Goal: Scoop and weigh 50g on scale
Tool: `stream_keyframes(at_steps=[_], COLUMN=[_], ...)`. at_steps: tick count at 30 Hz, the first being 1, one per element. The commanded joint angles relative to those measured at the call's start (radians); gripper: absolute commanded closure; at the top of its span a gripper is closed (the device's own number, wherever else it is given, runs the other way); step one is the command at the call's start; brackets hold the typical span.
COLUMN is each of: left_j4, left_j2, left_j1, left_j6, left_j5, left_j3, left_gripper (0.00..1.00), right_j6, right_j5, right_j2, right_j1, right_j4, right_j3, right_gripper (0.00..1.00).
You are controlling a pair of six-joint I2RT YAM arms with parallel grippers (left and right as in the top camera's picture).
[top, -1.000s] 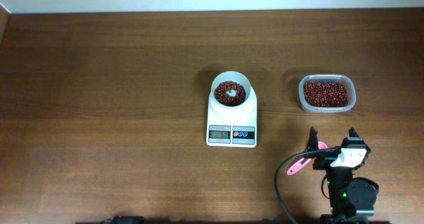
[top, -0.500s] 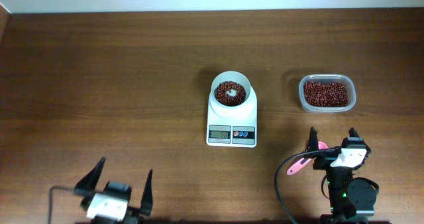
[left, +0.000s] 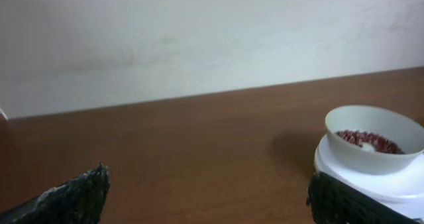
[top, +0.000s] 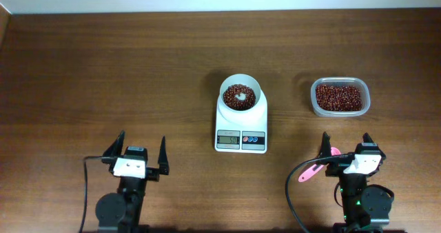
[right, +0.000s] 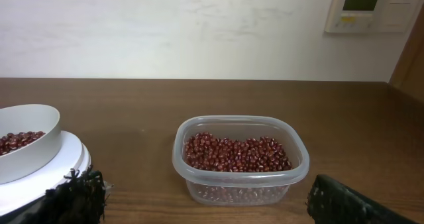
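Wooden table point(top: 103, 67) holds scale point(top: 241, 125), display point(top: 228, 140) digits unreadable.

scale point(top: 241, 123) 1 | tub point(top: 340, 80) 1 | pink scoop point(top: 304, 175) 1 | bean heaps point(top: 231, 98) 2

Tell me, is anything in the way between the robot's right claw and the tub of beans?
No, nothing visible is. Only bare table lies between the open right gripper and the clear tub of beans. The pink tool lies beside that gripper, out of the path.
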Motion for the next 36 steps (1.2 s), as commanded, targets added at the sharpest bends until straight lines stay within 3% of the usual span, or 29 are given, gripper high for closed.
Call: stream_keyframes(at_steps=[1,4,10,36], left_j4=[0.027,0.157,0.065,0.068], left_j2=[-0.005,-0.005,-0.005,-0.008], left_j1=[0.002,0.002,0.002,0.002], left_j6=[-0.016,-0.016,-0.016,-0.016], left_j5=[-0.021,-0.024,-0.021,-0.024], left_j3=[-0.037,-0.109,-0.106,-0.107], left_gripper=[0.01,0.01,0.01,0.01], right_j6=[-0.004,-0.004,-0.004,-0.004], right_j5=[-0.005,-0.005,-0.005,-0.004], right_j2=[-0.008,-0.008,-0.008,-0.008], right_j1=[-0.006,-0.006,-0.006,-0.006], right_j4=[-0.002,-0.002,-0.002,-0.002], right_j3=[-0.008,-0.008,-0.008,-0.008], right_gripper=[0.02,0.01,0.01,0.01])
